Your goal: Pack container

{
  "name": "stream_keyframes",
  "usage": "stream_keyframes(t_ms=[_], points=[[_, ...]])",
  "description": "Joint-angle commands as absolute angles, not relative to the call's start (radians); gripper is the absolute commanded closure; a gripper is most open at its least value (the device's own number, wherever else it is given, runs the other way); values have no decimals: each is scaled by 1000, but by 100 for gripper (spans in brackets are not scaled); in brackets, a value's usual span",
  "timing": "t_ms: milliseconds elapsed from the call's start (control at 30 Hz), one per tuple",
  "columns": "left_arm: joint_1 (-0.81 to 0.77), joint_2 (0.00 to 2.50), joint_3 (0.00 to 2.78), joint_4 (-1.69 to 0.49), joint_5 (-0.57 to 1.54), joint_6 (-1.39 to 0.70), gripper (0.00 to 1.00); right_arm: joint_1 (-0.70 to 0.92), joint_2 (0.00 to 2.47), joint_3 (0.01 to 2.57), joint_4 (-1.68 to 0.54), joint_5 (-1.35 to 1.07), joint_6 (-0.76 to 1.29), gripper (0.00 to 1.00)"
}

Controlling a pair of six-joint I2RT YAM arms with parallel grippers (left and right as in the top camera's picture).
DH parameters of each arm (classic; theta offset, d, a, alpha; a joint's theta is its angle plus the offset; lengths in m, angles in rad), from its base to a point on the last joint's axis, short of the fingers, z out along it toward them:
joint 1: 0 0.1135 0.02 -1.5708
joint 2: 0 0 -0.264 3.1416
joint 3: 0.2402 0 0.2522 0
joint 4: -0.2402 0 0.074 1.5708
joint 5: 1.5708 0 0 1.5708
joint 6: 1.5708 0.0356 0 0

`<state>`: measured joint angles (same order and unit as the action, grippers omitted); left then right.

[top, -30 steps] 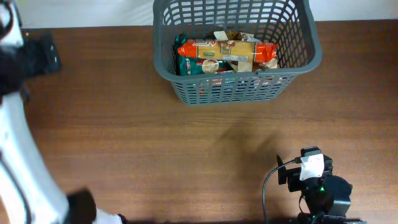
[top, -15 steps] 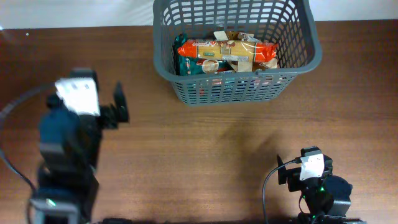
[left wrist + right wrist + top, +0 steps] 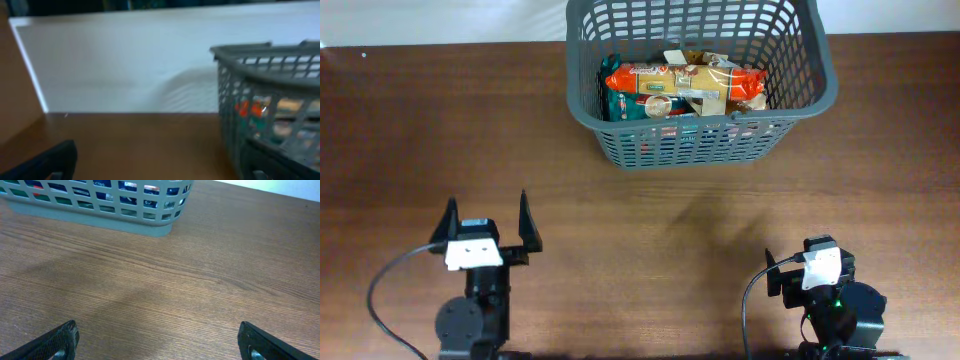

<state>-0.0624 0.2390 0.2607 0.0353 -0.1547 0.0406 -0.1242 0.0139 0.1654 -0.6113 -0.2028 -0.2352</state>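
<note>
Container [image 3: 672, 146] sits far-centre on the counter [image 3: 620, 215], food packets [image 3: 682, 84] inside. My left jaws and right jaws are both wide, holding nothing, at the near edge, well apart from it.

Overhead looks straight down on the brown wooden table [image 3: 650, 200]; both wrist views sit low at the near edge, facing far, all three sharing the dark grey slotted plastic basket [image 3: 700, 150].

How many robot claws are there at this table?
2. The left gripper sits at the table's near left, the right gripper at the near right; both open, empty, apart from the container.
</note>
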Motion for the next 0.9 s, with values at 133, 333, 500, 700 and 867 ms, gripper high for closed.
stream_keyframes(t_ms=[133, 333, 500, 700, 867], points=[[-43, 135, 135, 41, -158, 38, 1, -119, 4, 159, -609, -198, -223, 1], [-43, 110, 74, 30, -158, 38, 1, -119, 4, 159, -609, -198, -223, 1], [-43, 84, 23, 30, -158, 38, 1, -119, 4, 159, -609, -198, -223, 1], [-43, 64, 8, -5, -158, 38, 1, -119, 4, 159, -609, -198, -223, 1], [-43, 63, 8, -39, -158, 38, 1, -119, 4, 159, -609, -198, -223, 1]])
